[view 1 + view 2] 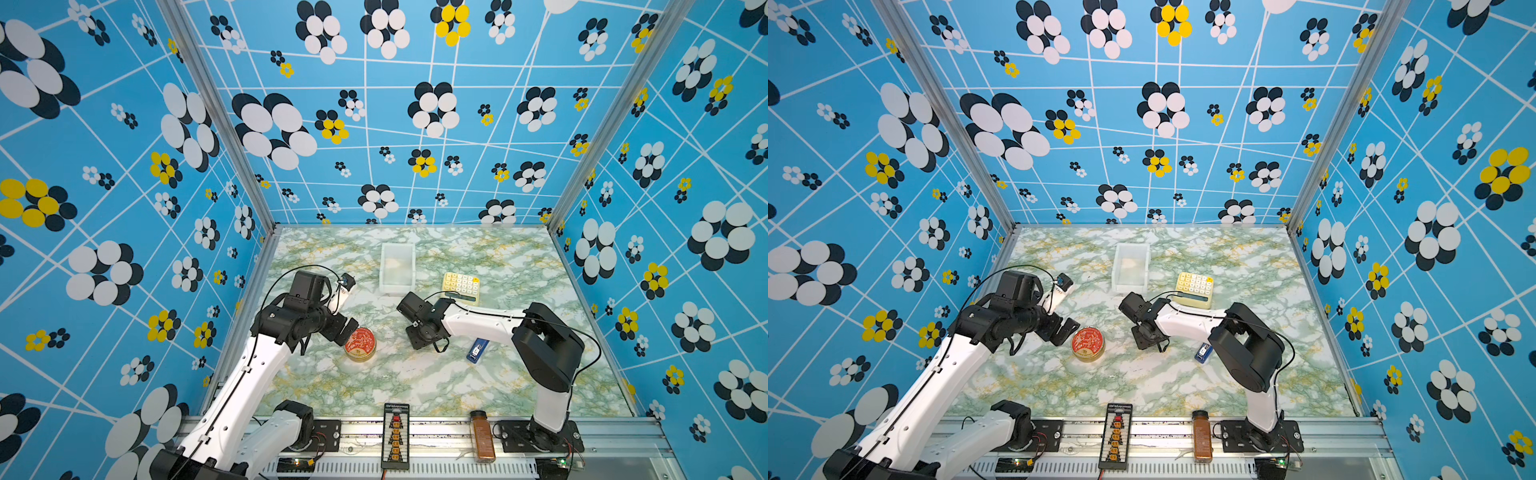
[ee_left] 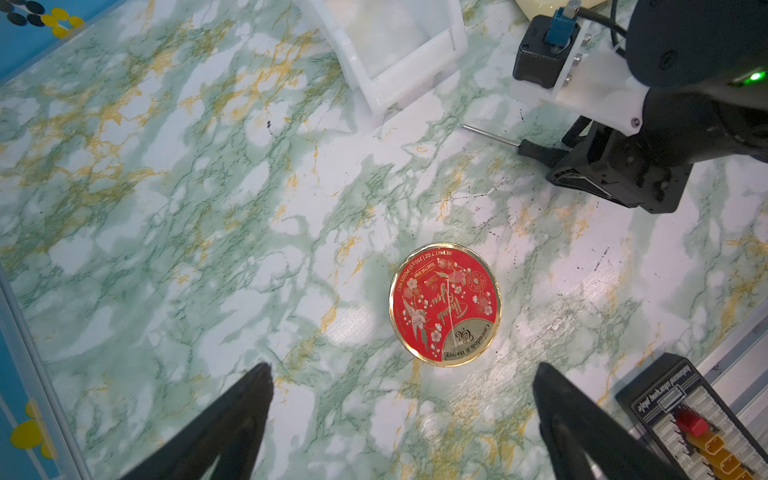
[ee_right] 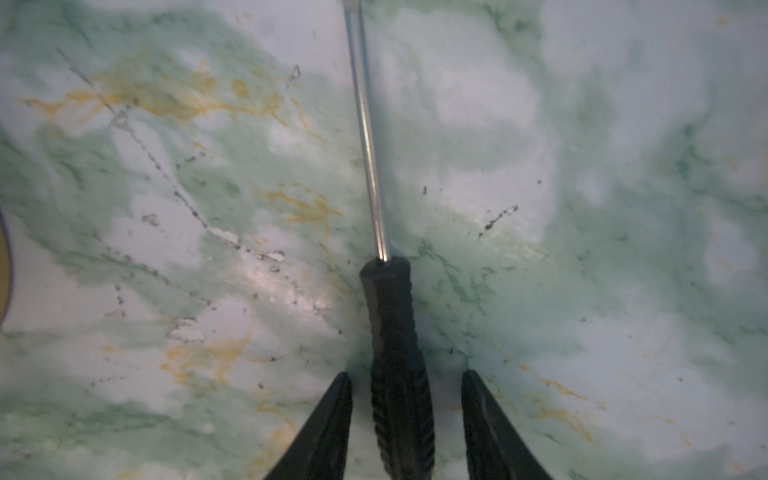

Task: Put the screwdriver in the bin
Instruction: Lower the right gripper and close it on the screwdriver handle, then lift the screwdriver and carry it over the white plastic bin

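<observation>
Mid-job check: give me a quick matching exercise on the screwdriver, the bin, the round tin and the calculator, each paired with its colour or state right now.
Things:
1. screwdriver
2. bin
3. round tin
4. calculator

Colour or state:
A. pale yellow
B. black handle lying inside the open right gripper, a gap on each side
C. white, translucent
D. red lid, gold rim

Pairs: 1-B, 2-C, 3-D, 4-A.
</observation>
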Controlling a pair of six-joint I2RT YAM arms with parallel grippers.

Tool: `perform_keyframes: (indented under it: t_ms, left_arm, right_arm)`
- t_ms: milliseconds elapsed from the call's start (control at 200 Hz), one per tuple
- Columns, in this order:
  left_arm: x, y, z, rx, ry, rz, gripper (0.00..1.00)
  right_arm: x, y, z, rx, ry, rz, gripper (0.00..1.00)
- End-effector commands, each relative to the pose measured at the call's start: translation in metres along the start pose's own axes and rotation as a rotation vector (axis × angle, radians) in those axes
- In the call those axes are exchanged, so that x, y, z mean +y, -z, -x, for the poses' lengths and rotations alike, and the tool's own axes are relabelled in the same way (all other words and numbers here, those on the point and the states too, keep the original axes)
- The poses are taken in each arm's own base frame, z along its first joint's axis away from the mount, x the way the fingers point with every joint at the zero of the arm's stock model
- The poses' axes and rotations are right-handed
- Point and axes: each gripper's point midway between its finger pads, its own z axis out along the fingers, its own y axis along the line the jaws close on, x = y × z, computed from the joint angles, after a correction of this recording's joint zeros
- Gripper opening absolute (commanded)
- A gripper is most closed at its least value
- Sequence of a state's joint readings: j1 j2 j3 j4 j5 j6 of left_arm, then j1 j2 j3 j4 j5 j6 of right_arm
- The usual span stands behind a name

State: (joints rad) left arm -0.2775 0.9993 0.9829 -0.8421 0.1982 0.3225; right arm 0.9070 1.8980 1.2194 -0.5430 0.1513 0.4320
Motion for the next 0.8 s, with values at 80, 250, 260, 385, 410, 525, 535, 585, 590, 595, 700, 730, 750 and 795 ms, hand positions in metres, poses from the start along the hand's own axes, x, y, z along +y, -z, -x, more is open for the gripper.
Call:
perform_keyframes:
  t_ms: [80,250,260,385,410,525,535,585,590,595,700,730,750,795]
  left_arm:
    - [-0.003,0.003,0.002,-0.008,0.005,-0.005,0.99]
    - [-0.003,0.005,0.004,-0.013,0.004,-0.004,0.99]
    - [-0.003,0.005,0.004,-0.014,0.004,-0.004,0.99]
    - [-0.002,0.006,0.004,-0.014,0.003,-0.004,0.99]
    - [-0.003,0.006,0.005,-0.015,0.004,-0.003,0.99]
    - [-0.002,0.007,0.004,-0.013,0.001,0.001,0.99]
    - [-0.002,0.007,0.005,-0.014,0.001,0.002,0.99]
    - [-0.002,0.008,0.004,-0.013,-0.003,0.003,0.99]
    - [-0.002,0.008,0.004,-0.012,-0.002,0.003,0.99]
    - [-0.002,0.008,0.004,-0.012,-0.003,0.003,0.99]
    - [-0.001,0.009,0.004,-0.014,-0.009,0.009,0.99]
    - [0.0,0.009,0.005,-0.015,-0.01,0.012,0.99]
    - [0.0,0.009,0.004,-0.014,-0.01,0.013,0.99]
    - [0.0,0.01,0.005,-0.015,-0.013,0.015,0.99]
  right_arm:
    - [-0.002,-0.003,-0.004,0.024,0.037,-0.044,0.39]
    - [-0.004,-0.002,-0.008,0.028,0.044,-0.053,0.34]
    - [-0.004,-0.002,-0.008,0.028,0.045,-0.054,0.34]
    - [-0.004,-0.002,-0.01,0.032,0.05,-0.051,0.27]
    - [-0.004,-0.002,-0.01,0.033,0.049,-0.05,0.27]
    - [-0.003,-0.001,-0.009,0.029,0.052,-0.043,0.23]
    - [-0.003,0.0,-0.01,0.029,0.052,-0.044,0.23]
    - [-0.003,0.001,-0.009,0.024,0.054,-0.043,0.22]
    - [-0.003,0.002,-0.008,0.023,0.054,-0.042,0.22]
    - [-0.003,0.002,-0.009,0.024,0.054,-0.042,0.21]
    - [-0.002,0.007,-0.006,0.011,0.058,-0.035,0.2]
    - [-0.002,0.009,-0.006,0.008,0.06,-0.031,0.19]
    - [-0.001,0.01,-0.006,0.008,0.063,-0.027,0.19]
    - [0.0,0.012,-0.007,0.01,0.067,-0.017,0.19]
